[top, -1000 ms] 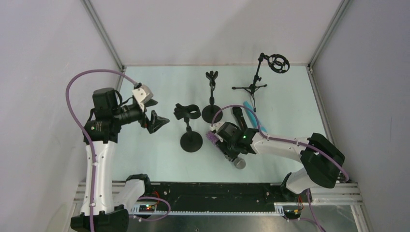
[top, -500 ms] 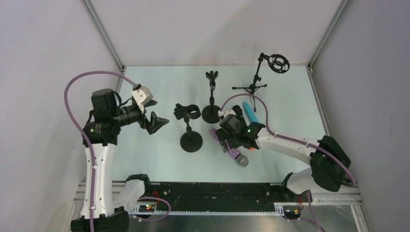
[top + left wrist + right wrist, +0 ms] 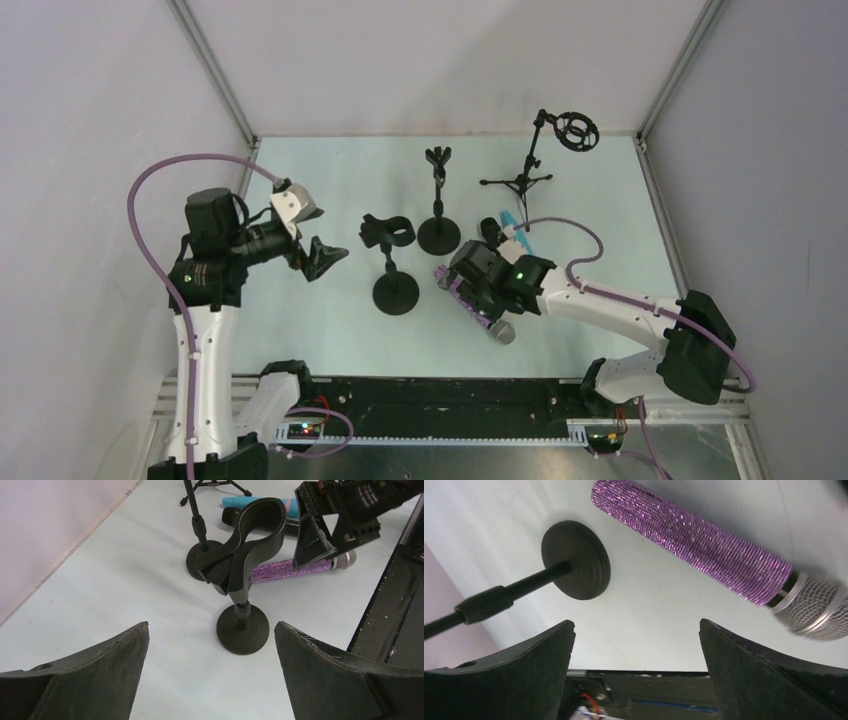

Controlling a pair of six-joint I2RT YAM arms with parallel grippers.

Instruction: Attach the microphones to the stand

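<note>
right gripper (image 3: 634, 627) is spread wide with nothing in it, sitting low over the purple glitter microphone (image 3: 694, 545); that mic lies flat on the table (image 3: 330, 340) just right of the big clamp stand (image 3: 392, 262), silver mesh head (image 3: 500, 333) pointing toward the near rail (image 3: 450, 395); left gripper (image 3: 210, 625) is spread and empty too, hanging left of the clamp stand and looking straight at its clip

imo the trick here is to close square across the glittery barrel, around mid-body and off the mesh, since a round thing like that will probably roll if only one finger catches it first; then lift before swinging it toward the clip

room-wise: behind and right of the clamp stand it's crowded, with the slim stand (image 3: 437, 200), teal microphone (image 3: 512, 222) and black microphone (image 3: 235, 515) packed close; near-left of the clamp stand looks roomier; mesh head lies fairly near the rail, so I'd watch that side
</note>
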